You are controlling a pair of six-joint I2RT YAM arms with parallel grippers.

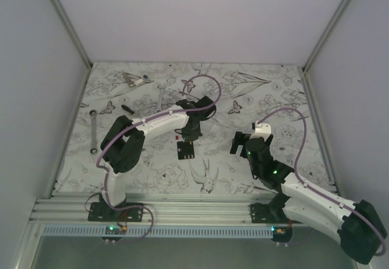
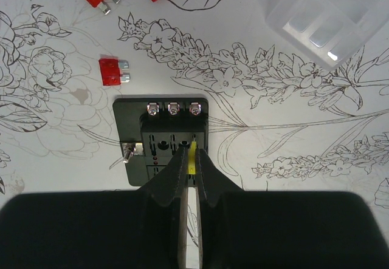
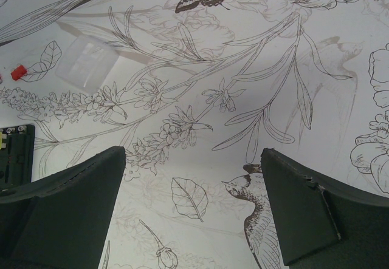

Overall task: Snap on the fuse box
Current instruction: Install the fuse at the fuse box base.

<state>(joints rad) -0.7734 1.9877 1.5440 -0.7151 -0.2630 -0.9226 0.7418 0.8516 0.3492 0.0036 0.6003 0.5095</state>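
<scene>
My left end effector (image 2: 189,160) is clenched on a yellow fuse (image 2: 192,155), its tips at the slots of the fuse box (image 2: 159,138), which lies flat on the bench (image 2: 292,160). My right end effector (image 3: 193,153) hangs fully released above bare bench, off to the box's right.

Walls (image 1: 200,14): plain pale panels on three sides
Worktop (image 1: 273,93): white sheet, black flower, bird and butterfly drawings
Near edge: aluminium rail (image 1: 194,211)

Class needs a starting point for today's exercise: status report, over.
Left tool shut on yellow fuse over the fuse box. Right tool open, empty. Clear cover lies apart, not on. Loose red fuses beside it, none blocking.
</scene>
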